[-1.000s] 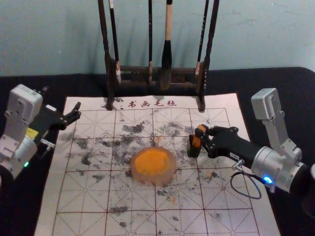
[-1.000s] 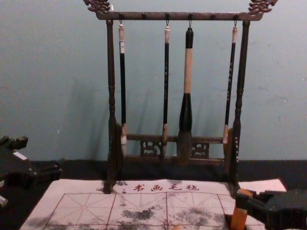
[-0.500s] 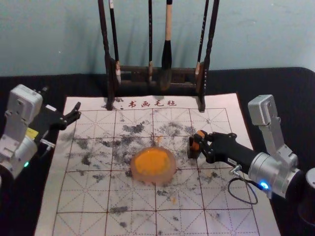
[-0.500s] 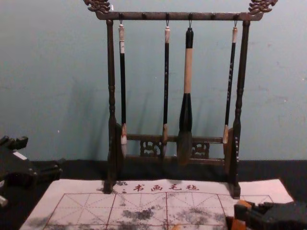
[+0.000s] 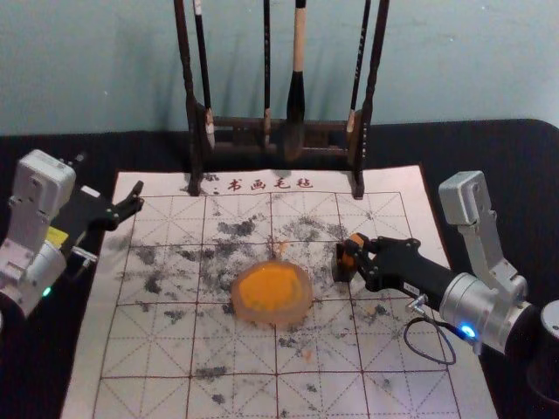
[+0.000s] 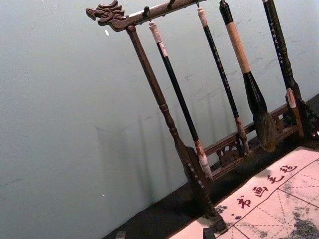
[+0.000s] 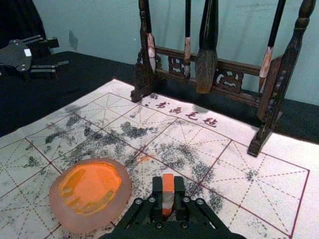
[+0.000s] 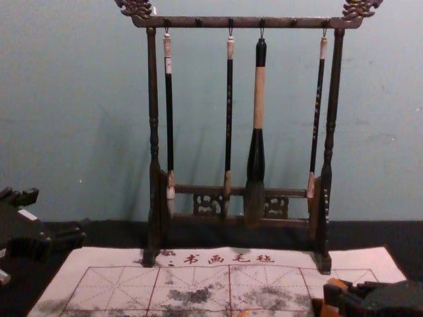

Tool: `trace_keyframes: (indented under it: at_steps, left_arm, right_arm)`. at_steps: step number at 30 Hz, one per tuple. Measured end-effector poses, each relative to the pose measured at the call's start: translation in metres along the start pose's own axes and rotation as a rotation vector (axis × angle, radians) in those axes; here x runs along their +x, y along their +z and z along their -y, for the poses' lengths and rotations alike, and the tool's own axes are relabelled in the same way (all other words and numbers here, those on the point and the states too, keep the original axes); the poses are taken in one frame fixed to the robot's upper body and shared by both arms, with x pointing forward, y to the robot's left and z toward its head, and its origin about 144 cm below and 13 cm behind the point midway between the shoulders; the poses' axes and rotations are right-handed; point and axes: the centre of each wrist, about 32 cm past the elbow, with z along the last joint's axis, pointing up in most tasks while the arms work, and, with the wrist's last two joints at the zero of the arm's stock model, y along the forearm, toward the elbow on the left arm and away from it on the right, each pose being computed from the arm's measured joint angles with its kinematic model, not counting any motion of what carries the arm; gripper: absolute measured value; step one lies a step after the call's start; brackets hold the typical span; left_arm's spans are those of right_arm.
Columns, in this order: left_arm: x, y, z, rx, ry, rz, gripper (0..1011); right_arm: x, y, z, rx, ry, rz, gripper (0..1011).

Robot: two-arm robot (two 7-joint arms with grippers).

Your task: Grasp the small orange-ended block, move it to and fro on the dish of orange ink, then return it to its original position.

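Orange-ended block [image 7: 168,183], now lower, beside the ink dish [image 7: 61,211].
My right claw [image 7: 168,194] clasps it, dropped from a second ago: probably the return, release remaining. My left claw [image 5: 139,197] idles, spread.

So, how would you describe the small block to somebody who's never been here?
Start at the dark brush rack behind the printed mat, then come forward to the round dish of orange ink. Just to its right, the block is between the right pincer's fingertips. Unlike the wide, round dish, it's narrow, orange-ended, with a pale stretch.
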Motion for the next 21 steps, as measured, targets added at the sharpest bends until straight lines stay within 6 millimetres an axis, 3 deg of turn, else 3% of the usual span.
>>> trace_keyframes:
  at_steps: [13,16,21]
  left_arm:
    - [0.0,0.0,0.0,0.0,0.0,0.0,1001]
    - [0.0,0.0,0.0,0.0,0.0,0.0,1001]
    - [0.0,0.0,0.0,0.0,0.0,0.0,1001]
  right_arm:
    - [0.0004,0.0003,0.0001,0.0,0.002,0.0,140]
    - [0.0005,0.0004,0.0002,0.0,0.002,0.0,286]
    - [0.0005,0.0006,0.0002,0.001,0.003,0.0,431]
